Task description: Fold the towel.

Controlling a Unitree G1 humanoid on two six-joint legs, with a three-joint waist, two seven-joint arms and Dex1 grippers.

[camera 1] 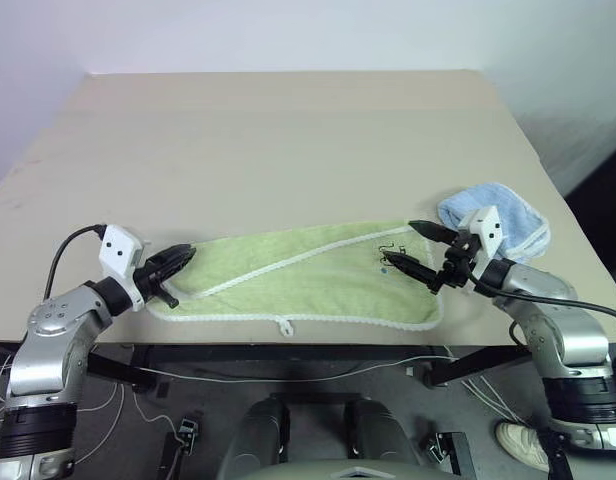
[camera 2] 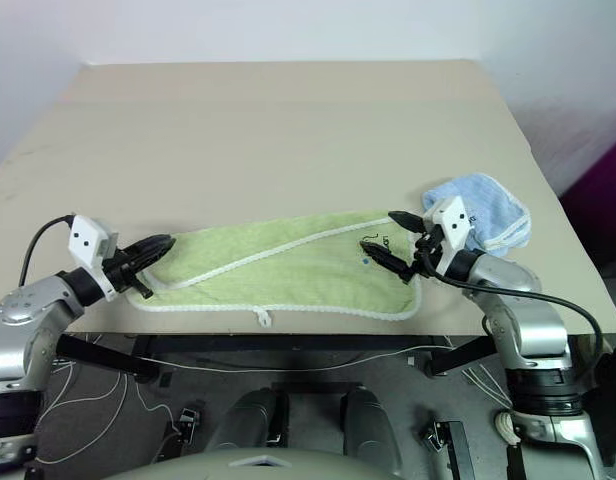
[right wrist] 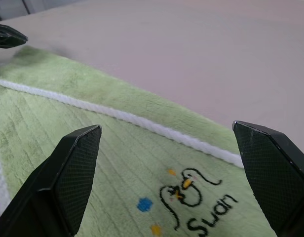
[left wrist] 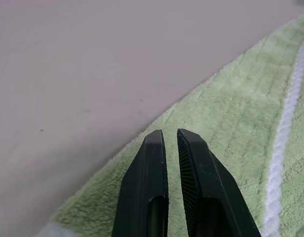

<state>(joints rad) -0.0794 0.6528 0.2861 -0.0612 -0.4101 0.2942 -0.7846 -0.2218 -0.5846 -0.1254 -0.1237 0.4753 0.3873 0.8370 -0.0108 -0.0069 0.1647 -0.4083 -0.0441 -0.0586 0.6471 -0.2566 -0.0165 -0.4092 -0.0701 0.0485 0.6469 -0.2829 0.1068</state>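
The light green towel (camera 1: 308, 275) lies lengthwise along the table's front edge, with a white edging line running diagonally across it and a small white loop (camera 1: 285, 326) at its near edge. My left gripper (camera 1: 185, 255) sits at the towel's left end. In the left wrist view, this gripper (left wrist: 170, 132) has its fingers shut to a thin slit with no cloth between them. My right gripper (camera 1: 400, 243) stands wide open just above the towel's right end. In the right wrist view, the right gripper (right wrist: 166, 127) straddles the dark printed mark (right wrist: 191, 190).
A smaller light blue towel (camera 1: 508, 215) lies crumpled just behind my right wrist, near the table's right edge. The beige table (camera 1: 288, 140) stretches bare behind the green towel. Cables hang below the front edge.
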